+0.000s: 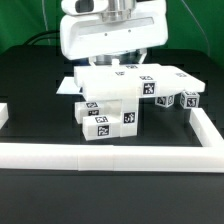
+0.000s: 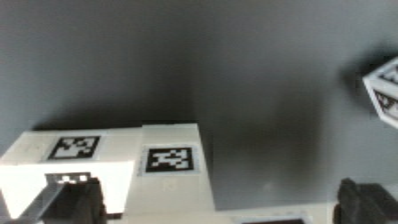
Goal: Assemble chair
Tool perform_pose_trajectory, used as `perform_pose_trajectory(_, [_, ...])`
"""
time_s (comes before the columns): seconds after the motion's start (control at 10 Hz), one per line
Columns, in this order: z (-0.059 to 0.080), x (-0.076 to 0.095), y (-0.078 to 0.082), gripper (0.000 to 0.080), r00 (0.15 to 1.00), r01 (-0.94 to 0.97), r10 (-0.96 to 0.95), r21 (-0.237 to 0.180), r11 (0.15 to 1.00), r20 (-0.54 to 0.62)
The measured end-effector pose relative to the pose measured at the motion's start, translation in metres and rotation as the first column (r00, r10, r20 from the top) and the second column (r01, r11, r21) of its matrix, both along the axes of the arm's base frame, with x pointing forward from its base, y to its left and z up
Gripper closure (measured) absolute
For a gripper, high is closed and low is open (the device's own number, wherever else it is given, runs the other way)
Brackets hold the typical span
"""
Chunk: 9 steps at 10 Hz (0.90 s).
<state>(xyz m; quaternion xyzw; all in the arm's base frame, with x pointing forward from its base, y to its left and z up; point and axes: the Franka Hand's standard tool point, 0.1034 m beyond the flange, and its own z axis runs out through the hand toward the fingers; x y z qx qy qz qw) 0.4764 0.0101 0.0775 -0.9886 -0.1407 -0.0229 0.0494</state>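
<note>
1. The gripper (image 1: 118, 62) hangs at upper centre of the exterior view, just above the chair (image 1: 115, 98). Its jaws are spread wide and clamp nothing.
2. The chair parts sit clustered at the centre of that frame on the black table (image 1: 40, 70).
3. A flat panel (image 1: 122, 78) lies on top of the cluster. Tagged blocks (image 1: 105, 118) are stacked under it, toward the cluster's lower left.
4. Small tagged pieces (image 1: 186, 98) stand at the exterior view's right of the cluster, near the rail (image 1: 110, 155).
5. The rail runs across the lower frame and up the exterior view's right side.
6. In the wrist view, one of the fingers (image 2: 71, 200) overlaps a white block (image 2: 125, 150) that shows two tags. Whether they touch cannot be told. The other finger is over bare table.
7. Another tagged piece (image 2: 381, 85) shows at the wrist frame's edge, well apart from that block.
</note>
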Motion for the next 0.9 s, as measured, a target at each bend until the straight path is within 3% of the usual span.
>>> perform_pose_trajectory(0.3, [0.009, 0.02, -0.001, 0.0151, 1.0, 0.006, -0.006, 0.011, 1.0, 0.005])
perform_pose_trajectory(0.7, [0.009, 0.019, -0.003, 0.0151, 1.0, 0.01, -0.01, 0.006, 1.0, 0.004])
perform_pose_trajectory(0.9, [0.008, 0.025, 0.012, 0.0151, 0.998, 0.071, -0.071, 0.009, 0.997, -0.003])
